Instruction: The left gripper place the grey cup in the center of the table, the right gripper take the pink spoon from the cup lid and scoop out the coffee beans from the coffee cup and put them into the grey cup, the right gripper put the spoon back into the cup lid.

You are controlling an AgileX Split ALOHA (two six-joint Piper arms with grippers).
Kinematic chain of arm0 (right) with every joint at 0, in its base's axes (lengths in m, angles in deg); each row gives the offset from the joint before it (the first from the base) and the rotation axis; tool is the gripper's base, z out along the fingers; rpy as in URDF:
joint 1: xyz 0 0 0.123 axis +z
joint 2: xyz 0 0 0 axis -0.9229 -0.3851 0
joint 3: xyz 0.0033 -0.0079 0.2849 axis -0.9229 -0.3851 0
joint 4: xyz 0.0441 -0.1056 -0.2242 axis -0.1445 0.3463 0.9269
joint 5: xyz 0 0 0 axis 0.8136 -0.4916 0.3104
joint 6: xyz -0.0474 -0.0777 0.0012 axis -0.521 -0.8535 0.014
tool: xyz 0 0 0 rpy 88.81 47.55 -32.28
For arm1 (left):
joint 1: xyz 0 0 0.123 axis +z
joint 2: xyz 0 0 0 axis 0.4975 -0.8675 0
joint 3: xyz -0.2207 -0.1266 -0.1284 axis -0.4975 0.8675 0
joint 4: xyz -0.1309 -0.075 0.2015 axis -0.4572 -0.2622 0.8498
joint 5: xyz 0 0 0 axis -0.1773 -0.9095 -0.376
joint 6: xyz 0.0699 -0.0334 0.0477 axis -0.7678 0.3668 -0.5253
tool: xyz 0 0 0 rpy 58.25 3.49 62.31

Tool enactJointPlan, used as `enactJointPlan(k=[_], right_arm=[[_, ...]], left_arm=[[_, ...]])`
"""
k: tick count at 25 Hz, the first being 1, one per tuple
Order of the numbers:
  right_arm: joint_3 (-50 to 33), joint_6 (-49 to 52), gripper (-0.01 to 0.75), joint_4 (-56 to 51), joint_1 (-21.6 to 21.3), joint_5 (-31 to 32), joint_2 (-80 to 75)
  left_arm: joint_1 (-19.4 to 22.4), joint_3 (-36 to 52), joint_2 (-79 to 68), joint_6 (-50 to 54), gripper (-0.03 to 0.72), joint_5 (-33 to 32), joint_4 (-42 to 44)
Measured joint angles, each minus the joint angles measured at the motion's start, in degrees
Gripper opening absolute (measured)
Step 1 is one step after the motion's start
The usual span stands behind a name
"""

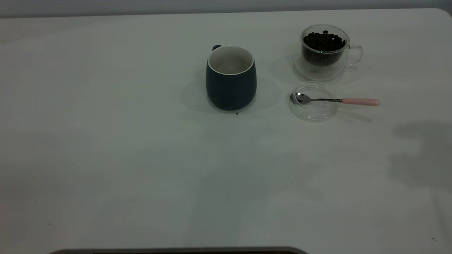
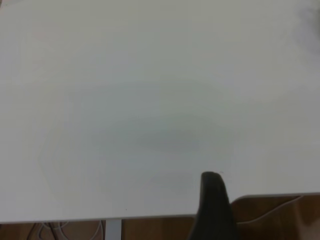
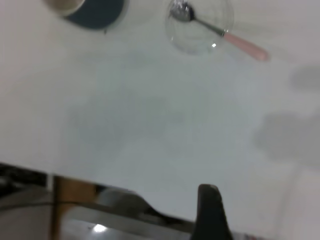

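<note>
— Where are the claws?

— Both hang back at the near edge of the bench (image 1: pixel 141 158); only one dark finger shows in each wrist view, so I can't tell if the left claw (image 2: pixel 214 207) or right claw (image 3: pixel 211 212) is wide or narrow.

— And past them?

— The grey cup (image 1: pixel 231 77) stands mid-bench, seemingly placed. The pink spoon (image 1: pixel 335 100) rests on the cup lid (image 1: pixel 312 111), handle overhanging for grabbing. Farthest, the coffee cup (image 1: pixel 326 53) holds the coffee beans (image 1: pixel 324 41). Nothing blocks the way.

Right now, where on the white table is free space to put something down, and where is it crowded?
Free: the white table left of the dark blue-grey mug, and all its near part. Crowded: the far right, where the clear glass cup of coffee beans stands just behind the glass lid holding the pink-handled spoon. Only a narrow gap separates mug and lid.
</note>
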Motion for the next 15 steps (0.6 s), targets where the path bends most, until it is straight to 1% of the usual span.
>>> enactJointPlan(k=[3, 6, 15], right_arm=[[-0.2, 3.9, 0.591, 4.2, 2.3, 4.8, 7.4], [-1.7, 5.4, 0.591, 6.0, 2.6, 7.2, 13.9], [-12.1, 5.8, 0.591, 9.0, 2.6, 6.9, 30.8]], left_arm=[[0.0, 0.0, 0.0, 0.0, 0.586, 0.0, 0.0], [0.0, 0.0, 0.0, 0.0, 0.586, 0.0, 0.0], [0.0, 0.0, 0.0, 0.2, 0.586, 0.0, 0.0]])
